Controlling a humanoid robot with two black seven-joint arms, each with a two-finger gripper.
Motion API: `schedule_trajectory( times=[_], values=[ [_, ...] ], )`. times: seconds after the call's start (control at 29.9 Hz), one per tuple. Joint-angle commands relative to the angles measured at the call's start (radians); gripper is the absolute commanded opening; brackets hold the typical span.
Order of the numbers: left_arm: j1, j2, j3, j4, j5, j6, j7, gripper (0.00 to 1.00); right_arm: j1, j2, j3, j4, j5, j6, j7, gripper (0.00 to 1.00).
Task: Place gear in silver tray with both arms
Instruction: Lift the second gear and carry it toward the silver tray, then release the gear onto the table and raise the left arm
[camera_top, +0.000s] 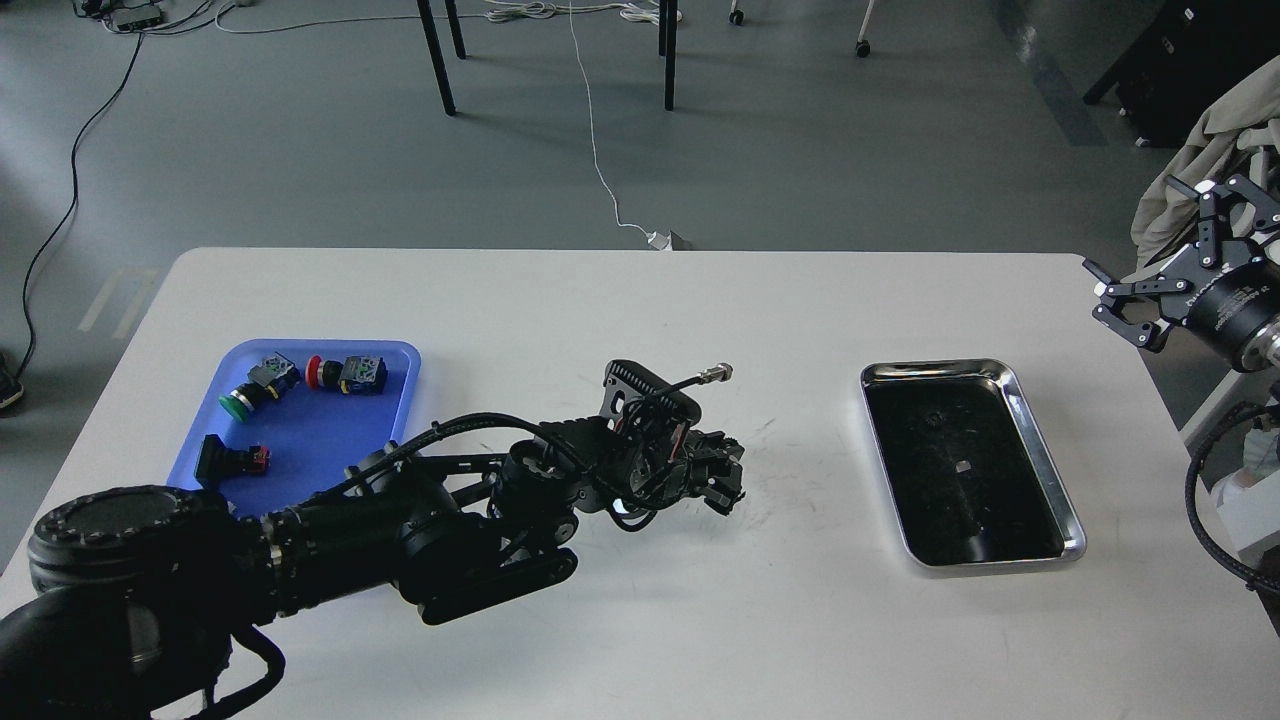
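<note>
The silver tray lies on the right side of the white table, with a dark reflective bottom. My left arm reaches in from the lower left. Its gripper hovers low over the table's middle, well left of the tray. It is dark and seen end-on, so I cannot tell its fingers apart or see whether it holds anything. I cannot make out a gear anywhere. My right gripper is open and empty, raised beyond the table's right edge, above and to the right of the tray.
A blue plastic tray at the left holds a green push button, a red push button and a black part. A beige cloth hangs at the far right. Chair legs and cables lie on the floor behind.
</note>
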Motion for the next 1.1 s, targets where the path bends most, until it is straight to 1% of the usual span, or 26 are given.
schedule_trajectory(
  times=[0.0, 0.07, 0.13, 0.23, 0.3, 0.4, 0.47, 0.5, 0.57, 0.64, 0.77, 0.84, 0.97, 1.07],
  values=[
    [0.003, 0.000, 0.000, 0.003, -0.001, 0.000, -0.001, 0.11, 0.000, 0.000, -0.001, 0.000, 0.000, 0.000, 0.001, 0.99],
    [0.003, 0.000, -0.002, 0.003, -0.001, 0.002, -0.001, 0.14, 0.000, 0.000, 0.000, 0.000, -0.002, 0.000, 0.001, 0.99],
    [0.003, 0.000, -0.002, 0.003, -0.003, 0.007, 0.001, 0.23, 0.000, 0.000, 0.000, 0.000, 0.000, 0.000, 0.001, 0.99],
    [0.003, 0.000, -0.002, 0.003, -0.003, 0.025, -0.001, 0.38, 0.000, 0.000, 0.000, 0.000, 0.000, 0.000, 0.001, 0.99],
    [0.003, 0.000, -0.002, 0.003, -0.004, 0.025, -0.001, 0.52, 0.000, 0.000, 0.000, 0.000, 0.000, 0.000, 0.001, 0.99],
    [0.003, 0.000, -0.002, 0.003, -0.009, 0.031, -0.001, 0.68, 0.000, 0.000, 0.006, 0.001, 0.000, 0.000, 0.001, 0.99],
    [0.003, 0.000, -0.002, 0.003, -0.014, 0.040, -0.001, 0.82, 0.000, -0.001, 0.008, 0.003, -0.002, 0.000, 0.001, 0.99],
    [0.003, 0.000, -0.002, 0.003, -0.015, 0.046, -0.001, 0.86, 0.000, -0.001, 0.009, 0.004, 0.000, 0.000, 0.001, 0.99],
    [0.000, 0.000, -0.008, 0.002, -0.017, 0.060, -0.001, 0.89, 0.002, -0.003, 0.011, 0.009, 0.000, 0.000, 0.001, 0.99],
    [-0.006, 0.000, -0.014, -0.006, -0.020, 0.080, -0.001, 0.95, 0.002, -0.007, 0.012, 0.017, -0.002, 0.000, -0.001, 0.99],
    [-0.013, 0.000, -0.067, -0.010, -0.062, 0.115, 0.001, 0.97, 0.014, -0.012, 0.009, 0.017, -0.003, 0.000, -0.001, 0.99],
    [-0.014, 0.000, -0.130, -0.010, -0.090, 0.129, 0.009, 0.97, 0.020, -0.013, 0.008, 0.018, -0.003, 0.000, -0.002, 0.99],
    [-0.014, 0.000, -0.297, -0.014, -0.127, 0.146, 0.012, 0.97, 0.055, -0.030, 0.003, 0.023, -0.021, 0.000, -0.007, 0.99],
    [-0.014, 0.000, -0.419, -0.014, -0.182, 0.151, 0.012, 0.97, 0.087, -0.058, 0.002, 0.066, -0.080, 0.000, -0.008, 0.99]
  ],
)
